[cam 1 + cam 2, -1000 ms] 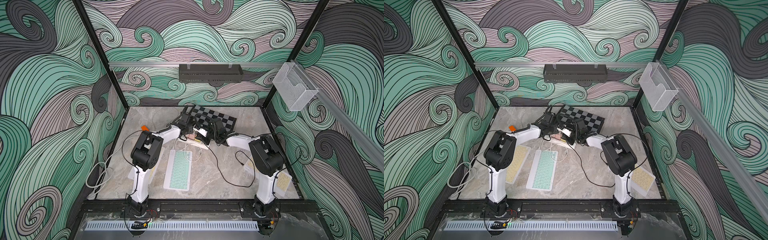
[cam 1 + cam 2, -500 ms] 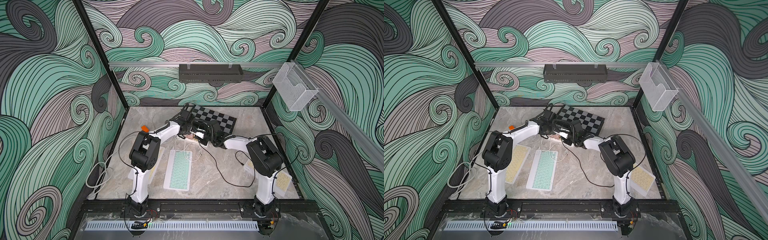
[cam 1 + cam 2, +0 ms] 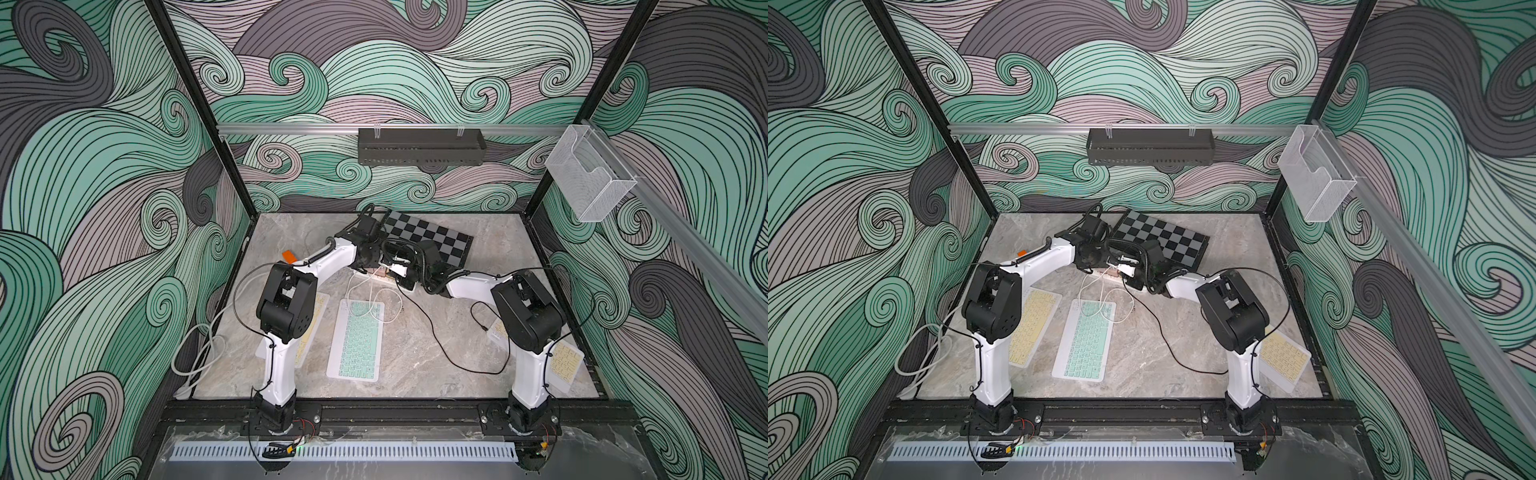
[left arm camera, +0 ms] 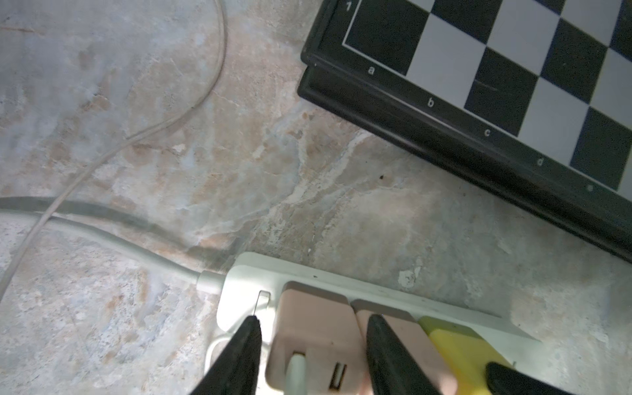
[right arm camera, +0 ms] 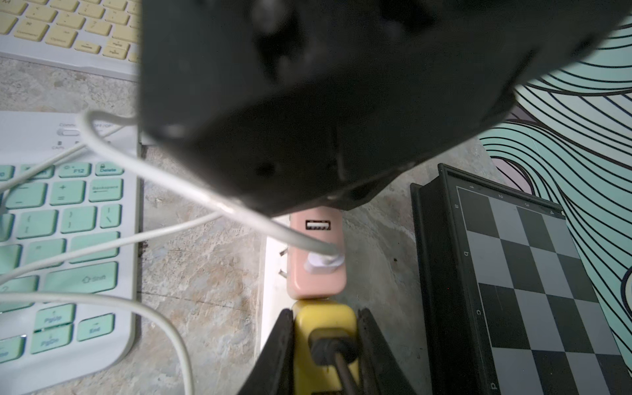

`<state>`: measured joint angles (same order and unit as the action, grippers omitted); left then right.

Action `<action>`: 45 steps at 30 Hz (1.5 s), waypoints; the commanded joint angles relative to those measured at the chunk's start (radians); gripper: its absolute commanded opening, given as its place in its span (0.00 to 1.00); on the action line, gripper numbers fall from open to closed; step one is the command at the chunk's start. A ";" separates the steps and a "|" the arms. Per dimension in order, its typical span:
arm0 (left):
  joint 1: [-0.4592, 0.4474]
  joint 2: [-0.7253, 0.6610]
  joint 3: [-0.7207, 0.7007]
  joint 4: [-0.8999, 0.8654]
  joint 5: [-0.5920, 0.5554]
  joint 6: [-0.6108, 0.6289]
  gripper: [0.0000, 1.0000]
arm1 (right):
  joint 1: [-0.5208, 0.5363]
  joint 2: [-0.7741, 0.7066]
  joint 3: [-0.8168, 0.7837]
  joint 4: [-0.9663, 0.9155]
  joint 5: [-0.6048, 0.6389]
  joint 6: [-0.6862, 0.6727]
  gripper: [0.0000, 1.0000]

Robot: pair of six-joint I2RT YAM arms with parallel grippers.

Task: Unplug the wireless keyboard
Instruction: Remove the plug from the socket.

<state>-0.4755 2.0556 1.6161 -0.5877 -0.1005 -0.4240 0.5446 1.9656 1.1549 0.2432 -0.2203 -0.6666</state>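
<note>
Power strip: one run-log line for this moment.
left gripper: open, straddling pink charger | right gripper: shut on yellow charger | pink charger: on power strip, white cable plugged in | unplug: pending

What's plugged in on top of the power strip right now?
On the power strip: a pink adapter straddled by the left gripper, a second pink adapter, then a yellow adapter clamped in the right gripper. The sockets beneath them are covered.

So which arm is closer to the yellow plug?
Right. The right end effector grips the yellow plug on both sides; the left end effector sits open around a pink plug farther along the power strip.
</note>
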 commanded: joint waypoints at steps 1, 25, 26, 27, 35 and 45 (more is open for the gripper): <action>-0.020 0.082 -0.003 -0.136 0.066 0.005 0.51 | -0.015 0.018 0.041 0.052 0.058 -0.010 0.00; -0.079 0.081 -0.222 -0.014 -0.090 -0.067 0.31 | -0.089 -0.011 -0.091 0.711 -0.017 0.499 0.00; -0.081 0.084 -0.223 -0.011 -0.092 -0.067 0.31 | -0.095 -0.007 -0.088 0.721 -0.039 0.523 0.00; -0.084 0.086 -0.225 -0.010 -0.094 -0.070 0.31 | -0.106 -0.005 -0.074 0.713 -0.073 0.556 0.00; -0.087 0.084 -0.232 0.004 -0.105 -0.077 0.30 | -0.111 -0.043 0.064 0.229 -0.244 0.317 0.00; -0.092 0.102 -0.214 -0.001 -0.092 -0.079 0.30 | -0.075 -0.045 0.120 -0.039 -0.111 -0.132 0.00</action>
<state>-0.5289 2.0533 1.4750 -0.3191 -0.2661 -0.4984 0.4732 1.9743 1.2304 0.1585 -0.4137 -0.6018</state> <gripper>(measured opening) 0.448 0.241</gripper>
